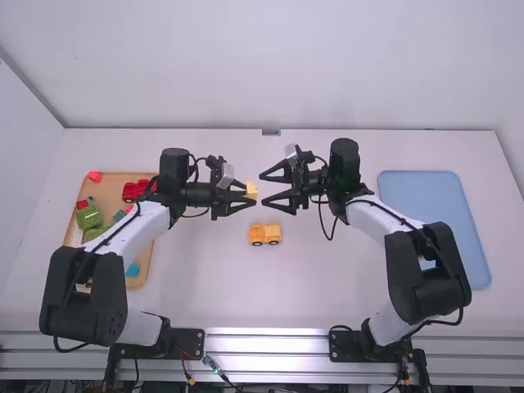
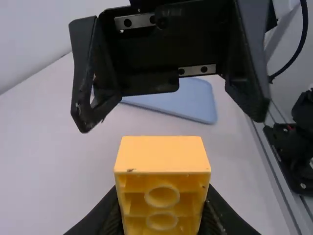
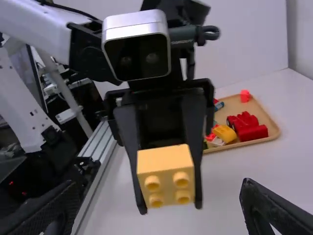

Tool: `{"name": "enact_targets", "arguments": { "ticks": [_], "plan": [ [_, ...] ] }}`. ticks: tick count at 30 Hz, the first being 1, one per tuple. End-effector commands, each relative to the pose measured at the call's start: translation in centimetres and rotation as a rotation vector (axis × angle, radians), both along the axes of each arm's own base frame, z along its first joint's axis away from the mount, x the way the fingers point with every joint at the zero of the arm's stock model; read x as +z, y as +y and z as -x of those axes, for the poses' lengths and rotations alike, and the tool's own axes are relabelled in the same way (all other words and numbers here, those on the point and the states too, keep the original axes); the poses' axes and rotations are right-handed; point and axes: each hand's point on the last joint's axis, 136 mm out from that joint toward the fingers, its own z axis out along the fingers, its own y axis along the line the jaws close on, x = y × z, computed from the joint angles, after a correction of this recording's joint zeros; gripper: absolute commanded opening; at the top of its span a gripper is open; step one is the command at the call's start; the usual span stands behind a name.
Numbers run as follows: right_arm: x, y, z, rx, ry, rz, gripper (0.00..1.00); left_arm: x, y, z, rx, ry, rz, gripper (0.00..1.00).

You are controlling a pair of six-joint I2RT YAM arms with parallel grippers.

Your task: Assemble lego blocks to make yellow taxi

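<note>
Left hand: the left hand (image 1: 251, 191) is seen above the middle of the tabletop (image 1: 327, 278), pointed toward the right; a yellow block (image 2: 162, 155) is pinched between its two fingertips.
Yellow block: gripped by opposite sides; four round studs are turned toward the right hand (image 1: 264, 188), and the hollow underside with its round tubes is shown in the left wrist view.
Right hand: spread wide, pointed toward the left hand; the yellow block is seen near its fingertips, in line with the gap between them.
Yellow vehicle piece: the yellow vehicle piece (image 1: 264, 234) is stood upright on its wheels on the tabletop, apart from both hands and nearer to the arm bases than they are.
Wooden tray: on the left of the tabletop, the wooden tray (image 1: 112, 187) is partly covered by the left arm (image 1: 127, 233).
Tray contents: a red vehicle (image 1: 135, 191) is held toward the tray's inner side, with green blocks (image 1: 88, 217) toward its outer side and a blue piece (image 1: 133, 270) toward its near end; a small yellow piece (image 3: 225, 133) is seen beside the red vehicle in the right wrist view.
Red piece: the red piece (image 1: 95, 176) is placed at the tray's far outer corner.
Blue tray: the light blue tray (image 1: 430, 201) is laid on the right of the tabletop, partly covered by the right arm (image 1: 426, 270).
</note>
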Motion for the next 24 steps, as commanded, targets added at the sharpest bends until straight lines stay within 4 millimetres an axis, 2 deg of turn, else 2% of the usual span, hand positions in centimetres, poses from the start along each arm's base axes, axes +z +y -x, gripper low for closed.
{"name": "enact_targets", "arguments": {
  "ticks": [1, 5, 12, 24],
  "plan": [
    [0.9, 0.7, -0.3, -0.008, -0.048, -0.006, 0.85, 0.0, -0.5, 0.2, -0.038, 0.044, 0.034, 0.02],
    [0.7, 1.6, -0.6, -0.045, -0.050, 0.007, 0.83, -0.2, -0.5, -0.3, -0.032, 0.059, 0.040, 0.02],
    [0.0, 1.7, -2.1, -0.131, -0.031, 0.036, 0.78, 0.1, -0.6, -0.3, -0.039, 0.039, 0.047, 0.02],
    [0.0, 2.5, -1.4, -0.108, -0.059, 0.034, 0.49, -0.1, -0.6, -0.2, -0.039, 0.048, 0.045, 0.02]
  ]
}}
